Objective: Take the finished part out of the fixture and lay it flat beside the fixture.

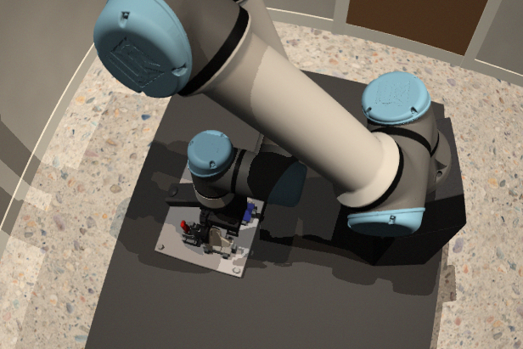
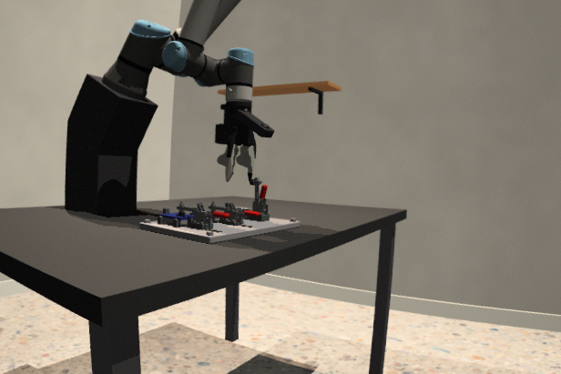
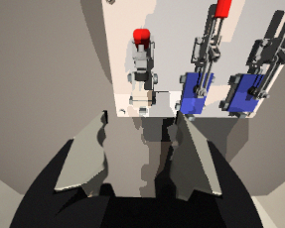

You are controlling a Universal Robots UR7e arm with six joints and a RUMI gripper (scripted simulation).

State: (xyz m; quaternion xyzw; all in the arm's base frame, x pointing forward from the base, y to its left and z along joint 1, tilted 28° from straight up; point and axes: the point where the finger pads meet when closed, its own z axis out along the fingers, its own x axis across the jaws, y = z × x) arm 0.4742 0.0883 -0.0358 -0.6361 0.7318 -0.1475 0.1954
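Note:
A light grey fixture plate (image 3: 189, 55) lies on the black table and carries three toggle clamps side by side. The left clamp's red handle (image 3: 141, 37) stands upright, and a pale grey part (image 3: 141, 98), the finished one, sits at its foot; its slot is too small to make out. Two blue blanks (image 3: 196, 95) (image 3: 242, 98) sit under the other two clamps, whose red handles lie flat. My gripper (image 3: 141, 111) is open and empty. It hangs above the plate's near edge, roughly in line with the grey part. In the side view, the gripper (image 2: 238, 168) is well above the fixture (image 2: 219, 226).
The upright clamp handle (image 2: 263, 191) rises close below the fingertips. The arm's black pedestal (image 2: 107, 149) stands behind the fixture. A wooden wall shelf (image 2: 291, 88) hangs beyond the arm. The table edge (image 2: 319, 245) runs right of the plate.

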